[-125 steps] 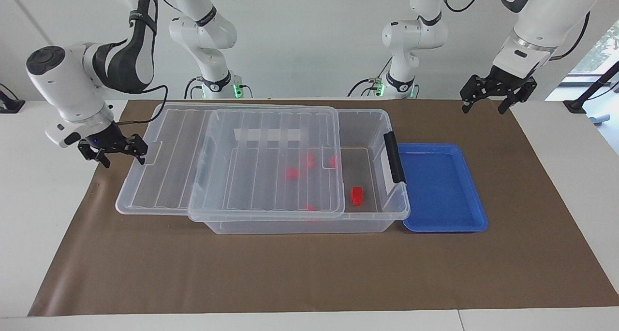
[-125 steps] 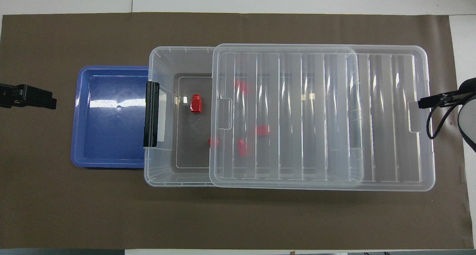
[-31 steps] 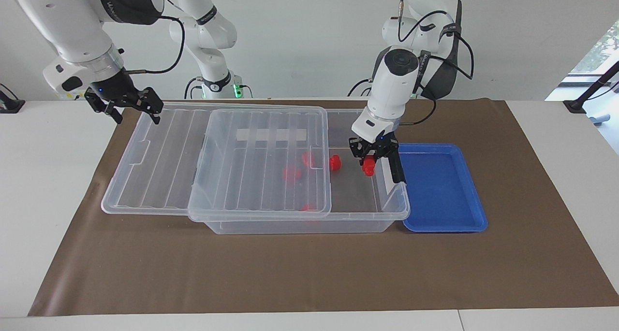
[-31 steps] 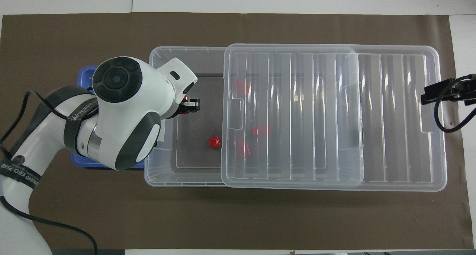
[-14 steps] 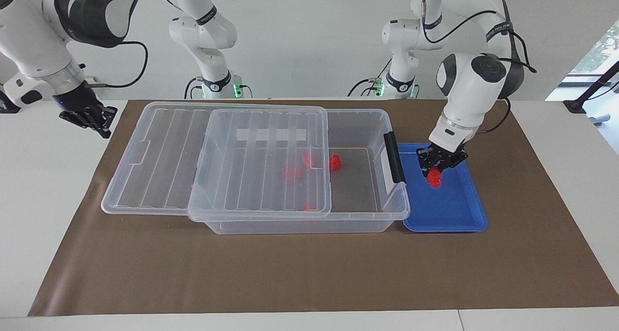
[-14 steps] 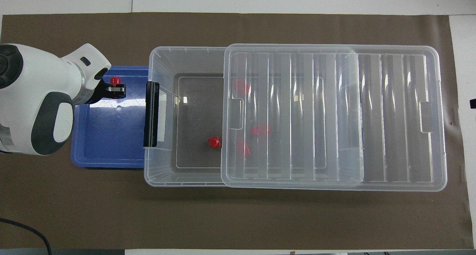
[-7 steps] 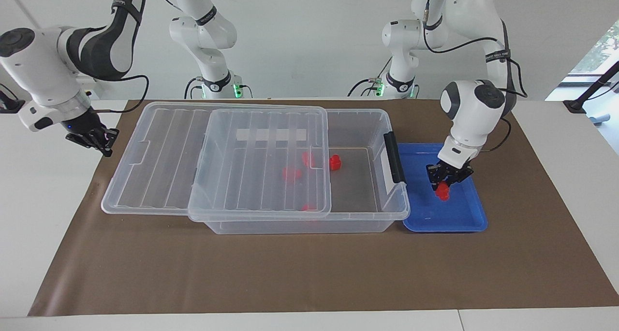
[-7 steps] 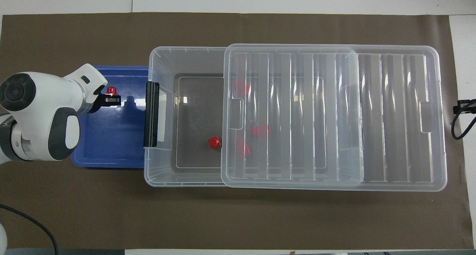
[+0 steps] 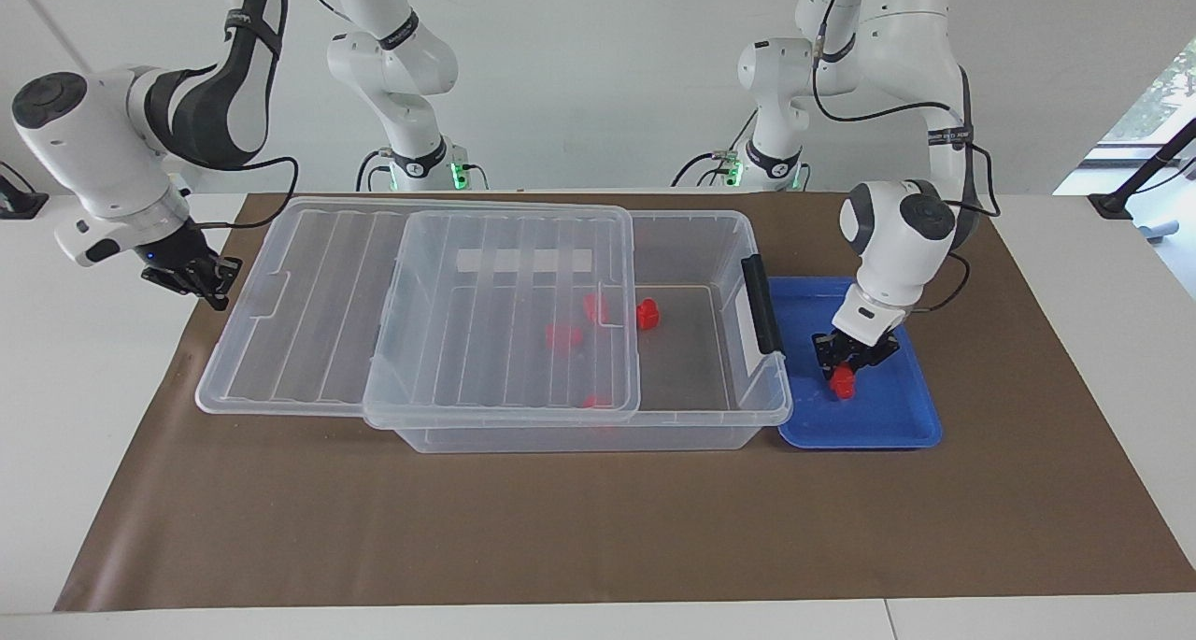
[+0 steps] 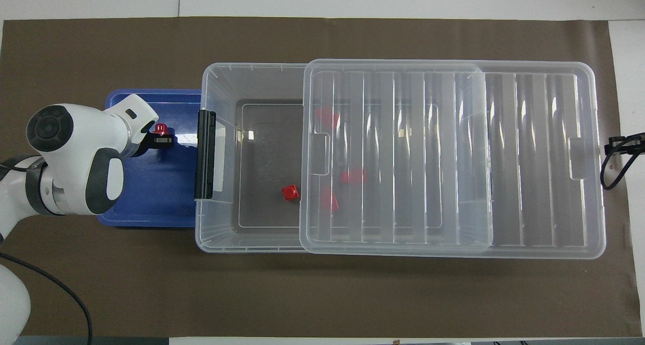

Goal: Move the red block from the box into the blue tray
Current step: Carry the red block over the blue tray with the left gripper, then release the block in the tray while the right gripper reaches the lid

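Observation:
My left gripper (image 9: 848, 363) is shut on a red block (image 9: 844, 382) and holds it low inside the blue tray (image 9: 892, 420); whether the block touches the tray floor I cannot tell. The gripper (image 10: 161, 137), block (image 10: 160, 129) and tray (image 10: 151, 199) also show in the overhead view. The clear box (image 9: 768, 399) stands beside the tray, its ribbed lid (image 9: 318, 322) slid toward the right arm's end. One red block (image 9: 647, 315) lies uncovered in the box; several more lie under the lid. My right gripper (image 9: 201, 277) hovers beside the lid's end.
The box's black clip handle (image 9: 761, 304) stands between the box opening and the tray. A brown mat (image 9: 561, 528) covers the table. The box (image 10: 221, 83) and its lid (image 10: 529, 158) take up the mat's middle.
My left gripper has carried the red block from the box over the handle and lowered it into the blue tray. My right gripper has drifted beside the lid's end.

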`<state>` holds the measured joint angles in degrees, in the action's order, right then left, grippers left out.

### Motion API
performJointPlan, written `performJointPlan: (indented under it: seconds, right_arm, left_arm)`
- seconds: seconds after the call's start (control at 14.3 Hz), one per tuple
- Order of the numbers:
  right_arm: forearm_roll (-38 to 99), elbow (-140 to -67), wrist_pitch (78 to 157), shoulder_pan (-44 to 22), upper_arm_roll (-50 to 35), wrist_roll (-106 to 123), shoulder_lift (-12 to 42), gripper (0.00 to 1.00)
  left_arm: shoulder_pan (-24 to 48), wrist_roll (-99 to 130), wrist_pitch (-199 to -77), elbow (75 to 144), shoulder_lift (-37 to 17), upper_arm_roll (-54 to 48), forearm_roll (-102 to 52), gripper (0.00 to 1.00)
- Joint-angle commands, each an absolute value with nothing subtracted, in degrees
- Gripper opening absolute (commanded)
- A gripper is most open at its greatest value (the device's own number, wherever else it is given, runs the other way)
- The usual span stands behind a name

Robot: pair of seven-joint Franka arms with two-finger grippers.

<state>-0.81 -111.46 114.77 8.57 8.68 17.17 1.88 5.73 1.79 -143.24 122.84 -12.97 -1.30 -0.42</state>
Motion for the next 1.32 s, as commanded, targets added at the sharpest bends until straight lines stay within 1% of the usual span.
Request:
performJointPlan:
  seconds: [0.0,0.21,0.28,0.35,0.42,0.63,0.98,1.25]
  right_arm:
    - [-0.9,-112.2,115.1,8.8,7.5,16.6,1.5,0.00]
    - [-0.9,-111.7,113.6,8.8,5.6,13.4,1.5,0.00]
    - [-0.9,-111.6,113.3,8.9,5.1,12.9,1.5,0.00]
    - [-0.7,-111.6,113.3,8.8,5.0,12.8,1.6,0.00]
    - [-0.4,-111.6,113.2,8.8,4.9,12.8,1.6,0.00]
    - [-0.1,-111.6,113.2,8.9,4.0,12.7,1.5,0.00]
    - [-0.1,-111.4,112.3,8.9,-0.3,5.0,1.5,0.00]
    - [-0.1,-111.5,112.3,8.8,-2.9,0.4,1.4,0.00]
  left_arm:
    - [4.7,1.5,-145.5,123.8,-13.6,-1.5,0.3,0.00]
    - [3.7,1.5,-145.9,123.7,-13.9,-1.6,0.3,0.00]
    - [3.8,1.6,-145.9,123.7,-13.9,-1.6,0.3,0.46]
    - [4.0,1.6,-145.7,123.7,-13.9,-1.6,0.3,0.86]
    - [4.2,1.7,-145.2,123.5,-13.4,-1.6,0.3,1.00]
    - [4.5,1.6,-140.5,121.7,-11.2,-1.7,0.3,1.00]
    - [4.6,1.5,-133.9,118.3,-6.8,-1.8,0.3,1.00]
    - [4.6,1.2,-118.0,108.3,-4.8,-2.0,0.3,1.00]
